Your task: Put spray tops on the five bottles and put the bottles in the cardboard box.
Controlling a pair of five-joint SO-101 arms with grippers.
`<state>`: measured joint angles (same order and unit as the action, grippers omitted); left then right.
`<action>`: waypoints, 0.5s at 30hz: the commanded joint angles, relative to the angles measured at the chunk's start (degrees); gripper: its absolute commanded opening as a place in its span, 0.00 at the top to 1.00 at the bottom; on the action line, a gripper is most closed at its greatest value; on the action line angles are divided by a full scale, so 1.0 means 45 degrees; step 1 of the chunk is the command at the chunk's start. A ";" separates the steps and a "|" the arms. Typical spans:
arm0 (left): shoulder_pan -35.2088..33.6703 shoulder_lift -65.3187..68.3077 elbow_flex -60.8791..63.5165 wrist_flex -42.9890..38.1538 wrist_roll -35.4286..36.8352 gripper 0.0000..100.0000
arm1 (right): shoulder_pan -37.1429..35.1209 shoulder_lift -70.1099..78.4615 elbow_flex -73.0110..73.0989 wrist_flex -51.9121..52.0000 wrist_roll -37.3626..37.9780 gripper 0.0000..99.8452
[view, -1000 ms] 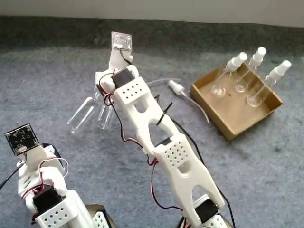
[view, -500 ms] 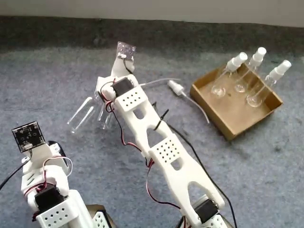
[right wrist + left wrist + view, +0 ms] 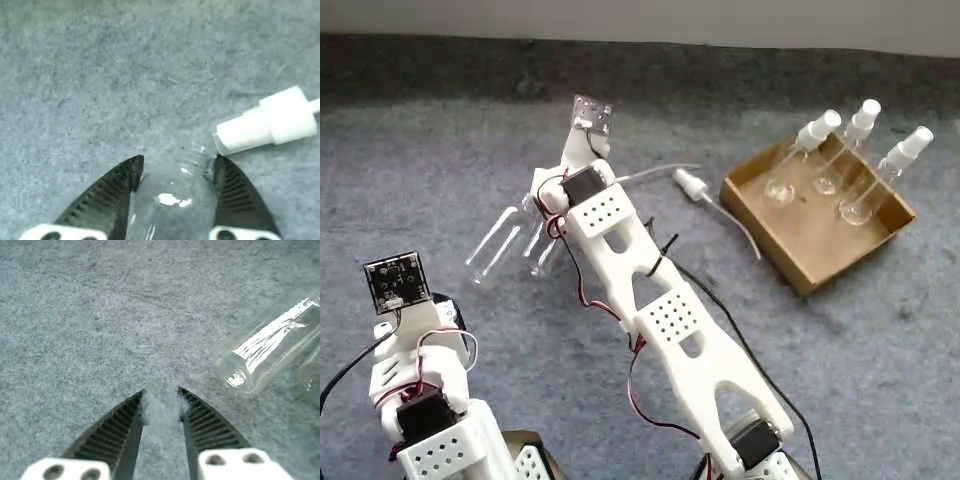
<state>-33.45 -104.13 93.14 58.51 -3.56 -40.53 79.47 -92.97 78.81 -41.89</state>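
Note:
Two clear bottles without tops lie on the grey carpet, one (image 3: 492,245) left of the other (image 3: 545,250). My right gripper (image 3: 177,162) is closing on a clear bottle (image 3: 175,200) near its neck, fingers on both sides. A white spray top (image 3: 265,125) lies just past that neck. Another spray top (image 3: 690,185) with a long tube lies between the right arm (image 3: 650,290) and the cardboard box (image 3: 800,265). My left gripper (image 3: 161,392) hovers low over bare carpet, slightly open and holding nothing, with a lying bottle (image 3: 265,350) beside it.
The cardboard box at the right holds three capped bottles (image 3: 845,150) standing upright. The left arm (image 3: 415,350) stands at the near left. A pale wall runs along the back. Bare carpet stretches between the arms and the box.
The left arm has moved forward toward the lying bottles. The right arm's wrist has come down a little, and the two bottles have shifted slightly.

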 commanded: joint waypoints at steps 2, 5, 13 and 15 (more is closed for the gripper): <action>0.0225 -0.0147 -0.0049 -0.0293 -0.0234 0.92 | -0.0010 -0.0244 -0.0498 0.0459 -0.0059 0.99; 0.0225 -0.0147 -0.0029 -0.0293 -0.0234 0.92 | 0.0068 -0.0264 -0.1104 0.0987 -0.0059 0.99; 0.0225 -0.0147 -0.0029 -0.0293 -0.0234 0.92 | 0.0303 -0.1514 -0.1983 0.3565 0.1172 0.99; 0.0225 -0.0147 -0.0029 -0.0293 -0.0234 0.92 | 0.0303 -0.2139 -0.1983 0.4210 0.2676 0.99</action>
<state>-33.45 -104.13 93.14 58.51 -4.00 -40.35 77.45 -94.29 93.85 -37.76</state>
